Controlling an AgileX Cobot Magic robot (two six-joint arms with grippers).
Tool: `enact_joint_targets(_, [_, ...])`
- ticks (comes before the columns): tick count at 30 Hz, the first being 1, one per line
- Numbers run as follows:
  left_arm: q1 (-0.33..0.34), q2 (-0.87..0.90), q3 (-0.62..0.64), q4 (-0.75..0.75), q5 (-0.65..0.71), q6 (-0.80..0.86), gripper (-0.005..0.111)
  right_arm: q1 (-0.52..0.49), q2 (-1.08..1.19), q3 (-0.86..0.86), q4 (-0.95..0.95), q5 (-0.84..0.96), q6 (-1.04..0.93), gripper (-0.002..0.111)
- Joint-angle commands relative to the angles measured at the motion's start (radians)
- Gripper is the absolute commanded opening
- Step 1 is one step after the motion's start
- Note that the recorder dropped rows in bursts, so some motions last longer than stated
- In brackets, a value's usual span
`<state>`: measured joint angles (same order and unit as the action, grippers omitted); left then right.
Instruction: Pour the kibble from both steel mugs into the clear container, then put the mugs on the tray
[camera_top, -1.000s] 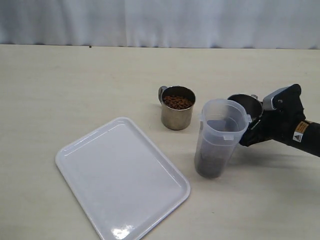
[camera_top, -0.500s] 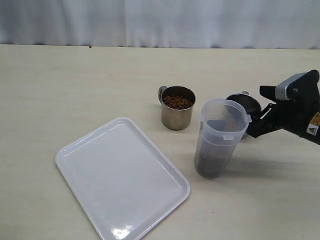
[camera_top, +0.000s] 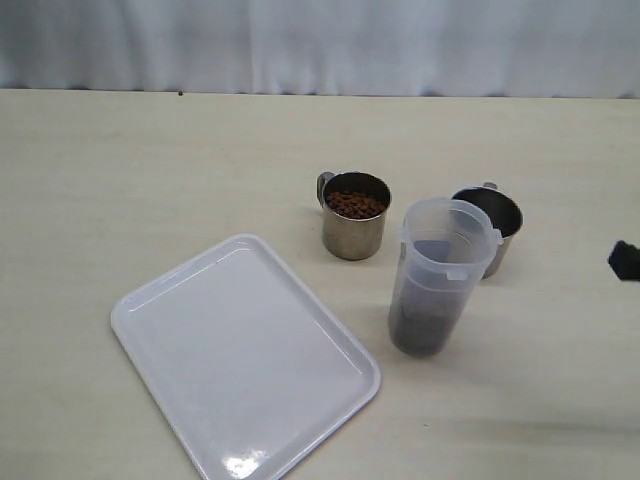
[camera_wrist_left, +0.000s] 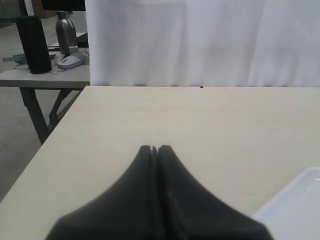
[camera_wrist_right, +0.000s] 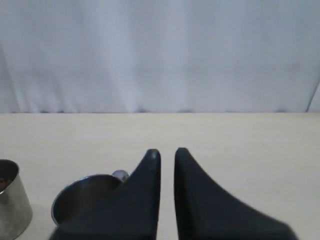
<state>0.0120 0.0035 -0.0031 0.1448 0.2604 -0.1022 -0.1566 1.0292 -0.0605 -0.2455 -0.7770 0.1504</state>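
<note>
We see that the right gripper (camera_top: 625, 260) has let go of the empty mug (camera_top: 497, 212) and drawn back to the right edge of the exterior view. Only its black tip shows there, well apart from the mug. That mug stands upright on the table (camera_top: 150, 170), just behind and to the right of the clear container (camera_top: 440, 275), which hides part of it. The container holds a dark layer at its bottom. The full mug (camera_top: 355, 228), topped with kibble (camera_top: 355, 204), stands near the container's left. The tray (camera_top: 245, 355) lies at the front left.

In the left wrist view, the left gripper (camera_wrist_left: 155, 147) is clenched, its fingers pressed together on nothing, above the table. A corner of the tray (camera_wrist_left: 295, 210) shows beside it.

In the right wrist view, the right gripper (camera_wrist_right: 167, 150) is nearly closed, with a thin slit between its fingers and nothing in it. The empty mug (camera_wrist_right: 87, 192) sits partly behind one finger, and the full mug (camera_wrist_right: 9, 195) shows at the frame's edge.
</note>
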Motion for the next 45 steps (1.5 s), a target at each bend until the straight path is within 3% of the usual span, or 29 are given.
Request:
enact_joint_targets(1, [-0.002,-0.004,0.003,0.000,-0.008,0.001,0.000,-0.005,-0.318,0.061,0.054,0.243,-0.032,0.005])
enact_joint_targets(12, [-0.002,-0.004,0.003,0.000,-0.008,0.001,0.000,-0.003,-1.021,0.061,0.092,0.904,0.053,0.005])
enact_joint_targets(23, [-0.002,-0.004,0.003,0.000,-0.008,0.001,0.000,-0.003,-0.996,0.061,0.119,0.918,0.037,0.005])
enact_joint_targets(29, [-0.002,-0.004,0.003,0.000,-0.004,0.001,0.000,-0.003,-0.996,0.061,0.259,0.950,0.037,0.005])
enact_joint_targets(45, [-0.002,-0.004,0.003,0.000,-0.004,0.001,0.000,-0.003,-0.996,0.061,0.257,0.948,0.037,0.005])
